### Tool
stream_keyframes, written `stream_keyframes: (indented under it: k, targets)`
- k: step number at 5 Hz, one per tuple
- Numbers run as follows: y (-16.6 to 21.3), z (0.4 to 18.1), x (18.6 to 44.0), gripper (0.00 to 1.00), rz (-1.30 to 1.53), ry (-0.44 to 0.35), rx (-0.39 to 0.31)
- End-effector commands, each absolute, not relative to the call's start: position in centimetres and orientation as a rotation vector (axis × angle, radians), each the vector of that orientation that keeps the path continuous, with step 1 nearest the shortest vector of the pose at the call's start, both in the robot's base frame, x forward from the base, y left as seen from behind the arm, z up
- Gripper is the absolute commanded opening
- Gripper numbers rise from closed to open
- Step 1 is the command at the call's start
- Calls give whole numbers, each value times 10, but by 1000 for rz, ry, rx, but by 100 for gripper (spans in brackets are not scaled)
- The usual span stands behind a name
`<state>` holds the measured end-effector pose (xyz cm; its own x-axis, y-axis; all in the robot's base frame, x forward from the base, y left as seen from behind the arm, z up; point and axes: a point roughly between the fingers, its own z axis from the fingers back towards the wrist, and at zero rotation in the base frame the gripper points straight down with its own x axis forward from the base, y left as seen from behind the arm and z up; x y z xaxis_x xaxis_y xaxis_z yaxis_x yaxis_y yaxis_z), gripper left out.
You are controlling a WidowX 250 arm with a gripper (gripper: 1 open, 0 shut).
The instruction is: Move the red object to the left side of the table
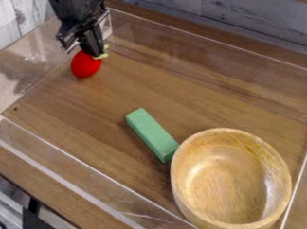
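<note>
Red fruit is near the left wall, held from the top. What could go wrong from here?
1. The red fruit is round; once released it may roll back across the table toward the middle.
2. The jaws grip only its top by the leafy stem, so it could slip out early.
3. The clear wall stands close beside it; a drift leftward risks bumping it.

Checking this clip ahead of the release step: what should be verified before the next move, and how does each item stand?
1. Gripper shut on the red object: ok.
2. Red object over the left side of the table: ok.
3. Red object resting on the tabletop: cannot tell.
4. Green block apart from the drop spot: ok.
5. Wooden bowl apart from the drop spot: ok.
6. Gap to the left acrylic wall: cannot tell.
</note>
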<state>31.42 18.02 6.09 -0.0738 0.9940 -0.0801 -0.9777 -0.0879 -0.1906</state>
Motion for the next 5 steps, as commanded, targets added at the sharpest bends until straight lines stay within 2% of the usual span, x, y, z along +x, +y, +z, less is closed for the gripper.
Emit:
stream_keyframes:
  k: [1, 2, 3, 5]
  targets:
    - [190, 81, 328, 100, 1666, -131, -254]
    - [187, 83, 335, 0, 1694, -52, -279]
    - [196, 78, 343, 100, 1711, 22, -304]
    - [192, 110, 349, 100, 1596, -22, -292]
